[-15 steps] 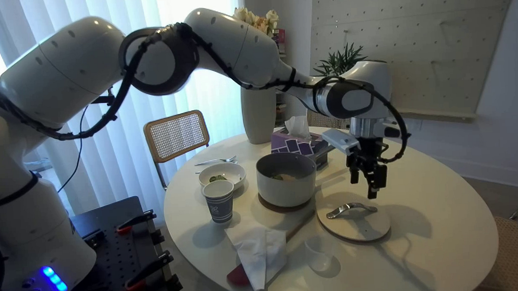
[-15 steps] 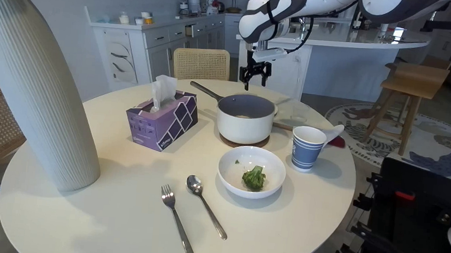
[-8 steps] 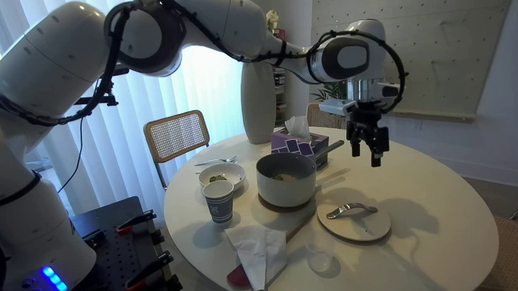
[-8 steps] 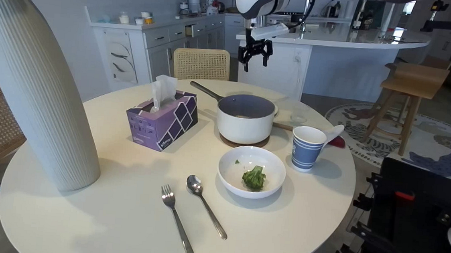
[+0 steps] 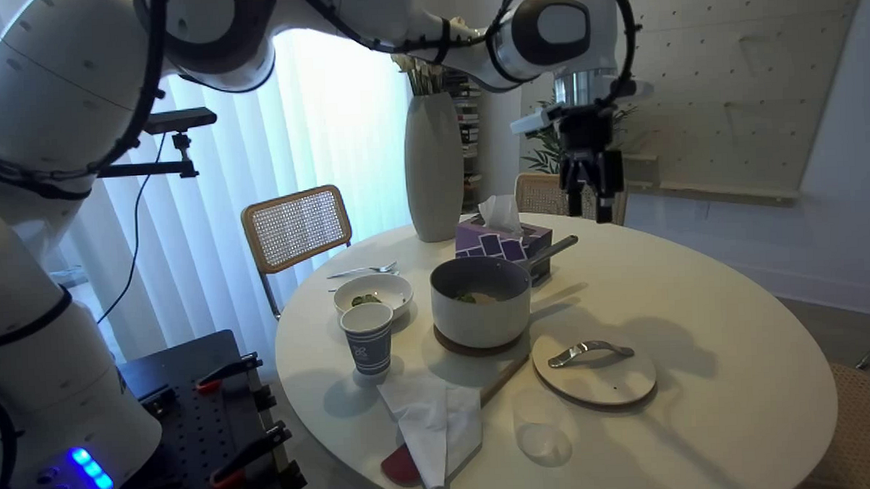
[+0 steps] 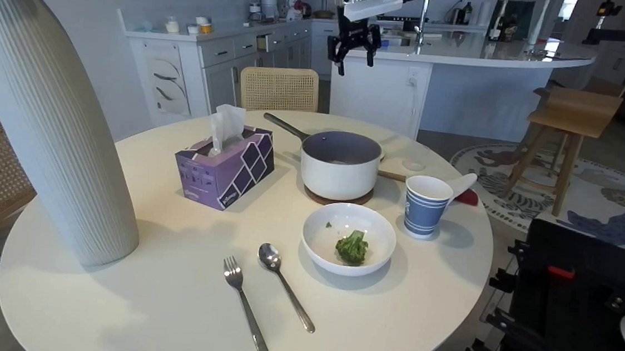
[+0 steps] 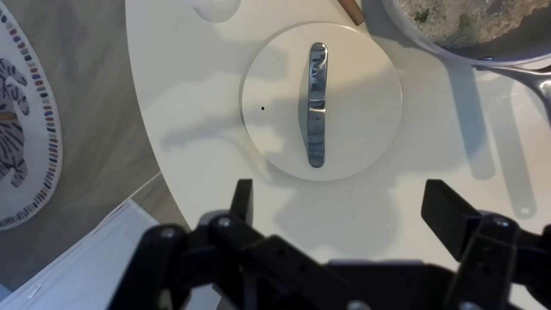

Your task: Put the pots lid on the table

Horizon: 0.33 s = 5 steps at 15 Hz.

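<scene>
The pale round lid (image 5: pixel 620 379) lies flat on the white round table (image 5: pixel 741 313), beside the pot, its metal handle up. The lid also shows whole in the wrist view (image 7: pixel 361 107); in an exterior view the pot hides most of it. The cream-white pot (image 5: pixel 481 319) stands uncovered on a brown mat, with food inside; it shows in an exterior view (image 6: pixel 339 175) and partly in the wrist view (image 7: pixel 512 49). My gripper (image 5: pixel 590 209) is high above the table, apart from the lid. In the wrist view its fingers (image 7: pixel 338 193) are wide apart with nothing between them.
Near the lid are a small clear dish (image 5: pixel 543 442), a napkin (image 5: pixel 434 425) and a red-headed spatula (image 5: pixel 399 465). A paper cup (image 6: pixel 426 209), a bowl with broccoli (image 6: pixel 318 248), a tissue box (image 6: pixel 201 178), a tall vase (image 6: pixel 75 140), a fork (image 6: pixel 249 310) and a spoon (image 6: pixel 292 296) stand or lie around the pot.
My gripper has risen well above the table and the lid, shifting slightly toward the tissue box side. The lid, the pot and the other things have not moved.
</scene>
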Available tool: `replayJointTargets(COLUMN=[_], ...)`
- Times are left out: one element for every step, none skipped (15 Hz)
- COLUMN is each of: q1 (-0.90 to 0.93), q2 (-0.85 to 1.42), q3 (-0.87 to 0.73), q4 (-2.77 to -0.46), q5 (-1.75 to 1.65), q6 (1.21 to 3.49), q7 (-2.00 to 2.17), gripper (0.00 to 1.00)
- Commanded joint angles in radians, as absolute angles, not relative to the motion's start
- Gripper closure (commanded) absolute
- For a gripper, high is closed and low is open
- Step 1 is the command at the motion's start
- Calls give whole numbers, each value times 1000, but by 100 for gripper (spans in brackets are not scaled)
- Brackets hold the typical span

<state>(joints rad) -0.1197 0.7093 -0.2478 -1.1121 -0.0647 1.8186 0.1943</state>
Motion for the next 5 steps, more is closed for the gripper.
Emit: replayJointTargets(q1=[-100, -101, -87, -78, -76], q2=[674, 637, 606, 586, 576], q3=[-251, -224, -224, -224, -223], q4=[-1140, -1164, -1192, -1213, -1227], q5=[-75, -99, -104, -108, -111], q6=[1810, 1797, 1792, 1790, 1790], q7=[219, 248, 257, 268, 269], gripper=[0, 0, 0, 0, 0])
